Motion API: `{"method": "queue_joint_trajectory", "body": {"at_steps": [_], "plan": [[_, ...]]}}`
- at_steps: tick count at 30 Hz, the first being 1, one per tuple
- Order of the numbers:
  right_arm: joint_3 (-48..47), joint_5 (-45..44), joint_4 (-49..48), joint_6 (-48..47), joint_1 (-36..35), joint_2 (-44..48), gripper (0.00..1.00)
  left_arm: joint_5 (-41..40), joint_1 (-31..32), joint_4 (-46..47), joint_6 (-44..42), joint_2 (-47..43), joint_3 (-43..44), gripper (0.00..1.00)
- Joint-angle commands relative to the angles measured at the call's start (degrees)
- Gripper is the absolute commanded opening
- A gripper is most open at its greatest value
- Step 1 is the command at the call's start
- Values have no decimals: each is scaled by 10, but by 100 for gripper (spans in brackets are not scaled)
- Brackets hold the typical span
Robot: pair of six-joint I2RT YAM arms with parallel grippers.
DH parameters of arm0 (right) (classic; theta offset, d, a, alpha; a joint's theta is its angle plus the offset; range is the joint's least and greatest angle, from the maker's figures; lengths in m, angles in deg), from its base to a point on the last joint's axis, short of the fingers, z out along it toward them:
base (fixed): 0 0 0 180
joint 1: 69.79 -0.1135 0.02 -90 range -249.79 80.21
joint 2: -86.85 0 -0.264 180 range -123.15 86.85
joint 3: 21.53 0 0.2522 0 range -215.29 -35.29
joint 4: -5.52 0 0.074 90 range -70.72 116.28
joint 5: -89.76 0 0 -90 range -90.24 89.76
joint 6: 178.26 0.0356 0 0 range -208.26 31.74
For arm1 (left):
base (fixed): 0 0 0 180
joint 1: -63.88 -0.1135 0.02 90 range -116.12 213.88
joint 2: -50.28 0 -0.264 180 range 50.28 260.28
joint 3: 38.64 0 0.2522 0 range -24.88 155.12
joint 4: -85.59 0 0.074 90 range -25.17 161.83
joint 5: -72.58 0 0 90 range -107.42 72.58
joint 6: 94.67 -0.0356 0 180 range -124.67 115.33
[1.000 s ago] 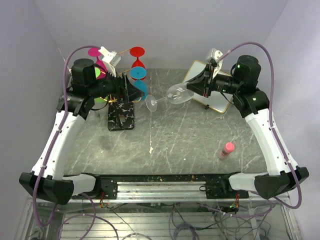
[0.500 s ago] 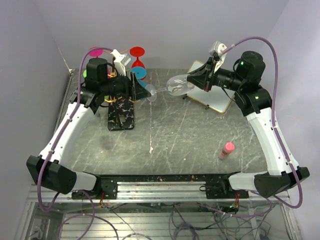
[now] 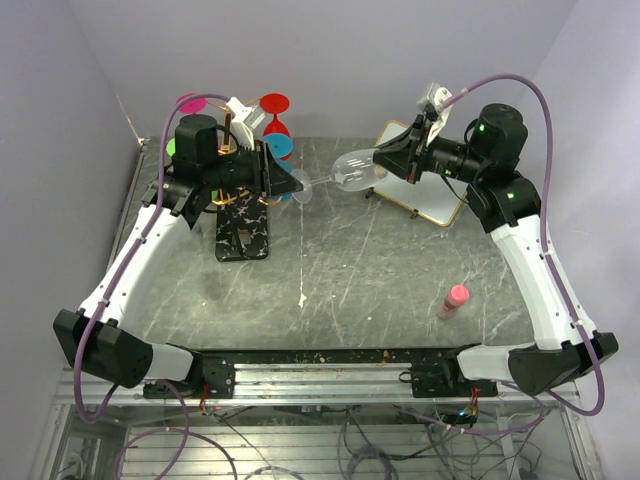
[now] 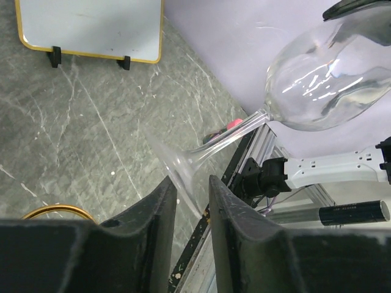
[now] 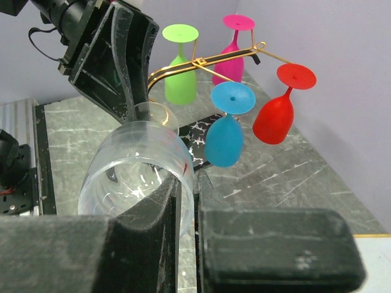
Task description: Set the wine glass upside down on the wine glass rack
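Note:
The clear wine glass [image 3: 355, 172] lies sideways in the air, its foot pointing left. My right gripper [image 3: 383, 165] is shut on the bowl's rim, one finger inside the bowl [image 5: 134, 165] and one outside. My left gripper [image 3: 293, 183] sits at the foot; in the left wrist view the foot's disc [image 4: 177, 168] runs into the narrow gap between the two fingers [image 4: 162, 201]. Whether they press on it does not show. The wine glass rack [image 5: 201, 61], thin gold arms over a black marbled base [image 3: 243, 230], stands just behind the left gripper.
Pink [image 5: 235, 55], green [image 5: 180, 79], blue [image 5: 226, 137] and red [image 5: 275, 116] glasses hang upside down on the rack. A gold-framed whiteboard [image 3: 425, 195] stands at the back right. A pink bottle [image 3: 453, 300] lies on the table near the right arm.
My left arm has swung right to the glass's foot and its jaws have narrowed around it. The right arm has barely moved the glass.

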Motion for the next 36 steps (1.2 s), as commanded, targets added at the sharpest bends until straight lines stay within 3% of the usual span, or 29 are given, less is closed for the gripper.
{"method": "queue_joint_trajectory", "body": {"at_steps": [1,9,12,28,36], "plan": [[0,2,-32,12,-3,13,0,18,7,24,12,-9,-9,34],[5,11,-35,11,-4,16,0,8,6,27,29,-15,-12,9],[10,14,-31,3,-4,19,0,1,-7,37,54,-20,-21,7],[27,25,21,-60,-2,42,47,-9,-50,41,56,-39,-21,7],[26,21,58,-92,-2,66,69,-50,-66,-7,-9,-58,1,7]]}}
